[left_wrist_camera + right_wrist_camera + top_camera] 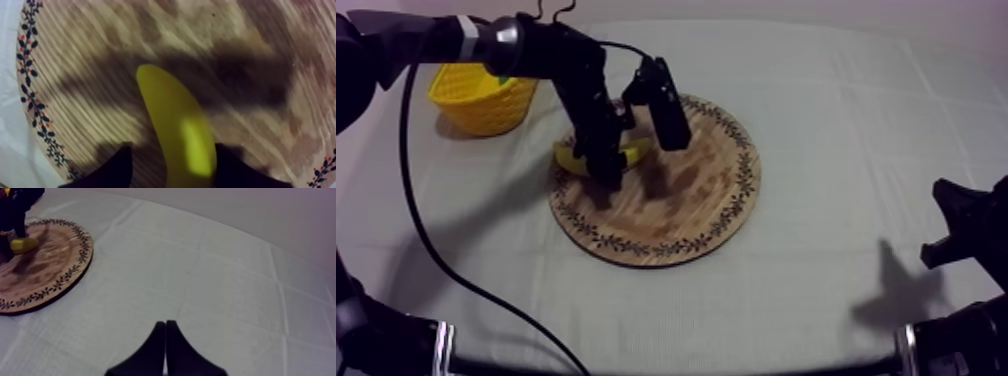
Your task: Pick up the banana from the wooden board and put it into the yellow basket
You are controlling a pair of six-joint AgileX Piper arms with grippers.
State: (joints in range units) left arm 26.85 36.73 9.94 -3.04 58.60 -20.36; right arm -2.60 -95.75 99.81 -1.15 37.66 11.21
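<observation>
1. At the near right edge of the tabletop, my right gripper (165,328) sits low over the grey-white cloth (836,120), well apart from everything else. Its wrist view shows the two black fingers pressed together in a narrow wedge, with nothing between them.
2. In the middle of the tabletop, a little toward the left edge, lies the round wooden board (686,200). It is flat, with streaky brown grain and a rim pattern of dark sprigs and small red dots.
3. The banana (175,120) lies on the board's left part, close to the rim. It is smooth, bright yellow and gently curved.
4. My left gripper (607,172) comes in from the far left corner and points down at the banana. Its wrist view shows what the top view hides:
   - The fingers (117,167) stand apart, one on each side of the fruit.
   - One finger is right against the banana's side.
   - A strip of shadowed wood shows between the other finger and the banana, so they are not closed on it.
5. The right wrist view shows a yellow tip of the banana poking out beside the left gripper, over the board.
6. At the far left corner stands the yellow basket (486,105), round and open-topped with a woven-looking wall. It is near the board but apart from it. The left arm crosses above its rim, and I cannot tell what is inside.
</observation>
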